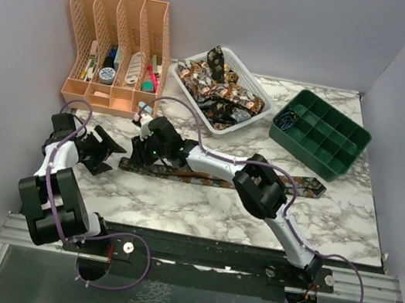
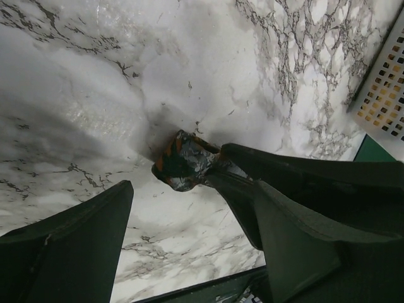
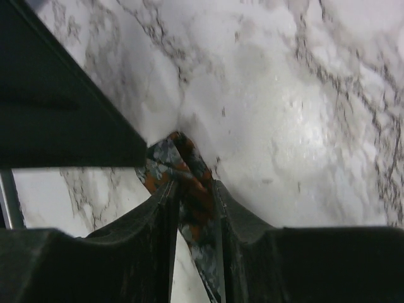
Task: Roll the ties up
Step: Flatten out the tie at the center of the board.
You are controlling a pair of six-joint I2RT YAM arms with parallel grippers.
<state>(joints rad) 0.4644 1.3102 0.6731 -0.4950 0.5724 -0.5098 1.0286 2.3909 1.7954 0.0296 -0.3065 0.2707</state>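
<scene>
Right gripper [image 3: 192,189] opening at tie [image 1: 302,185] tip, left gripper [image 1: 104,151] agape, both on basket's [image 1: 250,113] near side; seemingly starting roll; next, curl tip over.

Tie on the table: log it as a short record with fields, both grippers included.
tie: lying stretched out along the marble table, no roll formed
right gripper: opening at the tie's end, the one at the left of the top view
left gripper: open, beside that same end, holding nothing
other ties: heaped in the white basket
</scene>
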